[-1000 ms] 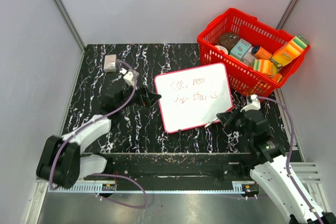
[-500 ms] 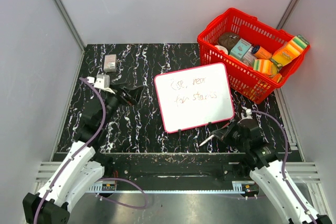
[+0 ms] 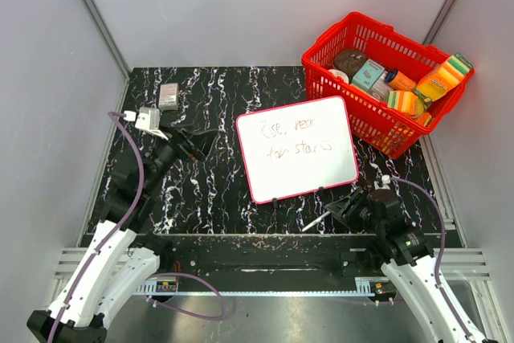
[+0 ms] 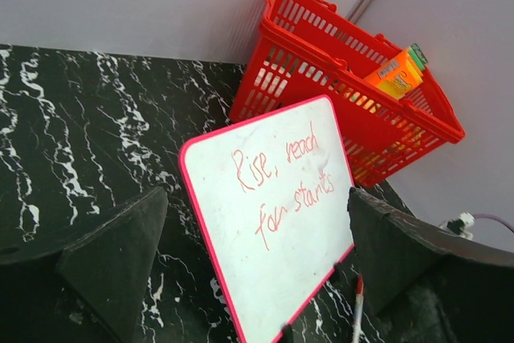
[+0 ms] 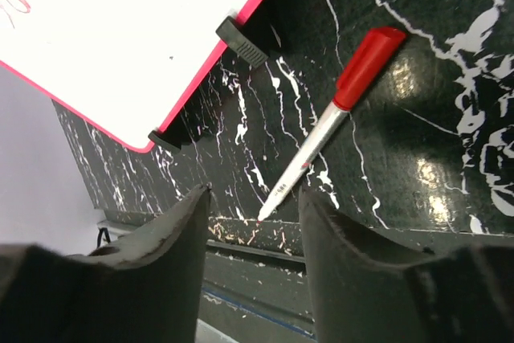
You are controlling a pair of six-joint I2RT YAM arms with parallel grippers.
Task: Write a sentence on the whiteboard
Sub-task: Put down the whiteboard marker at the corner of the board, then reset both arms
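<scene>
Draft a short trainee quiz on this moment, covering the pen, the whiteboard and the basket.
1. True or false: the right fingers are clamped on the pen.
2. How many rows of red writing are on the whiteboard? A one, B two, C four.
3. Fill in: the red basket stands beyond the whiteboard's far ____ corner.
Key: 1 false, the pen lies loose on the table; 2 B; 3 right.
</scene>
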